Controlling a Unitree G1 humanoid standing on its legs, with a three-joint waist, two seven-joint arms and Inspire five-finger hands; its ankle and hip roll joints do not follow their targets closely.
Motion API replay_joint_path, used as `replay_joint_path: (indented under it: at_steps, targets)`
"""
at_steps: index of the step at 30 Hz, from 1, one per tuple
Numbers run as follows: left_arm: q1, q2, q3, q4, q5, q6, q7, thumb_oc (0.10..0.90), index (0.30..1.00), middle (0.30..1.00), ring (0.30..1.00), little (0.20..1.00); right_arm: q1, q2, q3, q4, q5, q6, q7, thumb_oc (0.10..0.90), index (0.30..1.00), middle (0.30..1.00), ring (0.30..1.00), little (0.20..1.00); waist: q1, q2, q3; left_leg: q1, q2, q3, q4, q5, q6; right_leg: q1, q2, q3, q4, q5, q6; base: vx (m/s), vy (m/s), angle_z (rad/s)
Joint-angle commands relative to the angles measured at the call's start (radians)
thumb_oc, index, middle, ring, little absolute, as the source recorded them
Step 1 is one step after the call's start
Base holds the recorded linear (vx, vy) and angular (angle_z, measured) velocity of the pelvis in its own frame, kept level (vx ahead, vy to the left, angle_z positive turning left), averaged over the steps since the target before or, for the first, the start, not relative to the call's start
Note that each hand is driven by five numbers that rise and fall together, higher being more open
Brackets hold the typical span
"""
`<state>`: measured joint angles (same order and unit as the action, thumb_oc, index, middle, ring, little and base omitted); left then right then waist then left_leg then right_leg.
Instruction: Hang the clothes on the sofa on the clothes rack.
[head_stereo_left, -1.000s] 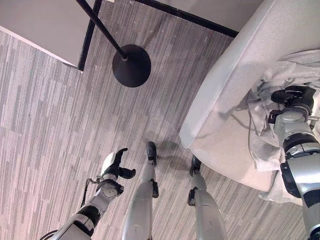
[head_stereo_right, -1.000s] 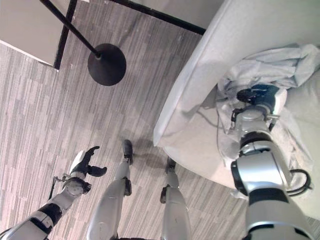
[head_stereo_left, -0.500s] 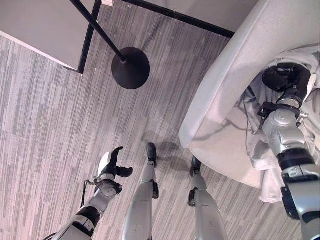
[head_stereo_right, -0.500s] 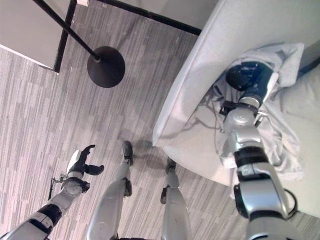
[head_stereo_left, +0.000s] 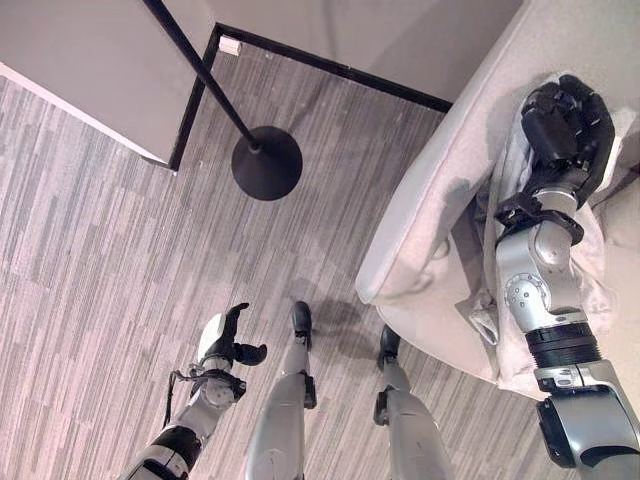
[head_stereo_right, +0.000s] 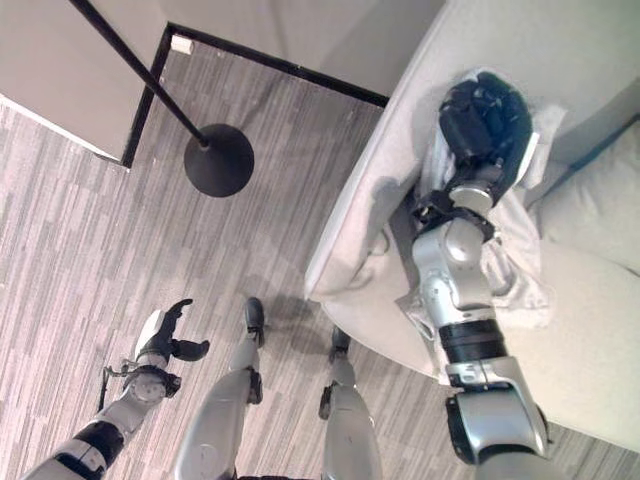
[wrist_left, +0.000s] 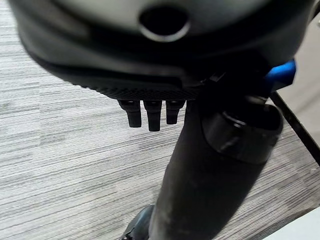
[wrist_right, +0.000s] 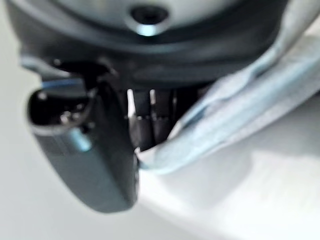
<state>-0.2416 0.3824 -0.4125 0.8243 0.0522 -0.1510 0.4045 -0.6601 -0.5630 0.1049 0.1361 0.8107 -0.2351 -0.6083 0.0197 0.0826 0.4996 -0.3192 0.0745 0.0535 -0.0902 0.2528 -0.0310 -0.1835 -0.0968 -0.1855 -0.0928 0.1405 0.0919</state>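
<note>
A pale grey-blue garment (head_stereo_right: 518, 252) hangs from my raised right hand, over the light grey sofa (head_stereo_left: 440, 200). My right hand (head_stereo_left: 568, 125) is high above the seat, shut on the garment's top. In the right wrist view a fold of the garment (wrist_right: 240, 120) is pinched between the thumb (wrist_right: 85, 145) and the fingers. The clothes rack's black pole and round base (head_stereo_left: 266, 163) stand on the floor to the left of the sofa. My left hand (head_stereo_left: 225, 340) hangs low on the left, fingers (wrist_left: 150, 112) relaxed and holding nothing.
Grey striped carpet (head_stereo_left: 100, 250) lies between the rack base and the sofa. A grey wall panel (head_stereo_left: 80, 60) with a black skirting strip runs behind the rack. A sofa cushion (head_stereo_right: 590, 200) lies to the right of the garment.
My right hand has risen from the sofa seat, lifting the garment so it now hangs below the hand. The camera has shifted a little. The left hand has stayed put.
</note>
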Motion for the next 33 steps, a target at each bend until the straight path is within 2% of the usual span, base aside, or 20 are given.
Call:
replay_joint_path:
  at_steps: [1, 2, 3, 7, 8, 10, 12, 17, 20, 24, 26, 33]
  targets:
    - [0.074, 0.043, -0.011, 0.008, 0.027, -0.035, 0.013, 0.8, 0.9, 0.9, 0.9, 0.9, -0.096, -0.005, 0.029, -0.136, -0.045, -0.196, 0.153, 0.4, 0.3, 0.3, 0.3, 0.3, 0.045, -0.067, -0.232, 0.037, 0.054, -0.038, 0.003, -0.181, -0.088, -0.027, -0.089, 0.015, 0.016, -0.056, 0.083, 0.08, -0.005, 0.2]
    - [0.088, 0.046, -0.008, -0.01, 0.022, -0.035, 0.003, 0.8, 0.9, 0.9, 0.9, 0.9, -0.086, -0.001, 0.032, -0.152, -0.046, -0.192, 0.159, 0.4, 0.3, 0.3, 0.3, 0.3, 0.048, -0.068, -0.244, 0.048, 0.053, -0.038, 0.003, -0.184, -0.087, -0.013, -0.091, 0.011, 0.015, -0.06, 0.083, 0.11, 0.006, 0.14]
    - [0.118, 0.05, 0.002, -0.049, 0.002, -0.037, -0.029, 0.8, 0.9, 0.9, 0.9, 0.9, -0.091, -0.006, 0.044, -0.186, -0.038, -0.182, 0.185, 0.4, 0.3, 0.3, 0.3, 0.3, 0.056, -0.076, -0.285, 0.09, 0.051, -0.036, 0.003, -0.192, -0.085, 0.033, -0.093, -0.002, 0.018, -0.074, 0.083, 0.1, 0.005, 0.08]
    - [0.139, 0.056, 0.01, -0.085, -0.012, -0.037, -0.054, 0.8, 0.9, 0.9, 0.9, 0.9, -0.102, -0.015, 0.053, -0.196, -0.031, -0.166, 0.204, 0.4, 0.3, 0.3, 0.3, 0.3, 0.062, -0.083, -0.325, 0.132, 0.05, -0.035, 0.003, -0.202, -0.083, 0.08, -0.095, -0.016, 0.018, -0.086, 0.084, 0.06, 0.02, 0.1]
    - [0.158, 0.049, 0.035, -0.136, -0.049, -0.036, -0.071, 0.8, 0.9, 0.9, 0.9, 0.9, -0.111, -0.025, 0.071, -0.207, -0.023, -0.15, 0.217, 0.4, 0.3, 0.3, 0.3, 0.3, 0.071, -0.091, -0.369, 0.164, 0.048, -0.038, 0.003, -0.209, -0.08, 0.116, -0.095, -0.028, 0.02, -0.093, 0.083, 0.05, 0.037, 0.23]
    - [0.164, 0.052, 0.042, -0.16, -0.052, -0.035, -0.071, 0.8, 0.9, 0.9, 0.9, 0.9, -0.115, -0.028, 0.076, -0.205, -0.024, -0.142, 0.22, 0.4, 0.3, 0.3, 0.3, 0.3, 0.073, -0.096, -0.383, 0.174, 0.047, -0.04, 0.003, -0.212, -0.08, 0.131, -0.095, -0.033, 0.018, -0.095, 0.083, 0.05, 0.028, 0.21]
    - [0.172, 0.063, 0.069, -0.25, -0.043, -0.04, -0.05, 0.8, 0.9, 0.9, 0.9, 0.9, -0.124, -0.033, 0.09, -0.216, -0.019, -0.131, 0.22, 0.4, 0.3, 0.3, 0.3, 0.3, 0.082, -0.109, -0.419, 0.196, 0.046, -0.04, 0.003, -0.217, -0.079, 0.155, -0.095, -0.041, 0.017, -0.099, 0.083, 0.03, 0.029, 0.1]
    - [0.179, 0.067, 0.107, -0.333, -0.036, -0.039, -0.022, 0.8, 0.9, 0.9, 0.9, 0.9, -0.128, -0.034, 0.094, -0.235, -0.031, -0.127, 0.209, 0.4, 0.3, 0.3, 0.3, 0.3, 0.09, -0.121, -0.448, 0.211, 0.045, -0.042, 0.003, -0.22, -0.079, 0.174, -0.096, -0.05, 0.015, -0.101, 0.083, 0.0, 0.008, 0.04]
    - [0.172, 0.069, 0.166, -0.42, -0.027, -0.045, 0.05, 0.8, 0.9, 0.9, 0.9, 0.9, -0.183, -0.033, 0.116, -0.247, -0.05, -0.13, 0.175, 0.4, 0.3, 0.3, 0.3, 0.3, 0.097, -0.139, -0.486, 0.234, 0.047, -0.039, 0.003, -0.224, -0.08, 0.196, -0.096, -0.054, 0.015, -0.103, 0.082, 0.0, 0.0, 0.0]
    - [0.144, 0.072, 0.165, -0.469, -0.022, -0.071, 0.091, 0.8, 0.9, 0.9, 0.9, 0.9, -0.287, -0.043, 0.155, -0.226, -0.066, -0.14, 0.14, 0.4, 0.3, 0.3, 0.3, 0.3, 0.099, -0.153, -0.518, 0.254, 0.046, -0.033, 0.003, -0.23, -0.081, 0.212, -0.094, -0.052, 0.015, -0.104, 0.081, -0.01, 0.014, -0.04]
    - [0.122, 0.058, 0.156, -0.499, -0.037, -0.101, 0.162, 0.8, 0.9, 0.9, 0.9, 0.9, -0.387, -0.05, 0.183, -0.194, -0.093, -0.161, 0.084, 0.4, 0.3, 0.3, 0.3, 0.3, 0.097, -0.165, -0.546, 0.278, 0.048, -0.027, 0.003, -0.237, -0.079, 0.227, -0.093, -0.048, 0.018, -0.107, 0.079, -0.01, 0.022, -0.07]
    - [0.076, 0.044, 0.14, -0.534, -0.069, -0.116, 0.209, 0.8, 0.9, 0.9, 0.9, 0.9, -0.46, -0.038, 0.207, -0.164, -0.083, -0.187, 0.046, 0.4, 0.3, 0.3, 0.3, 0.3, 0.092, -0.174, -0.566, 0.292, 0.048, -0.024, 0.003, -0.241, -0.077, 0.235, -0.09, -0.042, 0.019, -0.108, 0.078, 0.0, 0.005, -0.03]
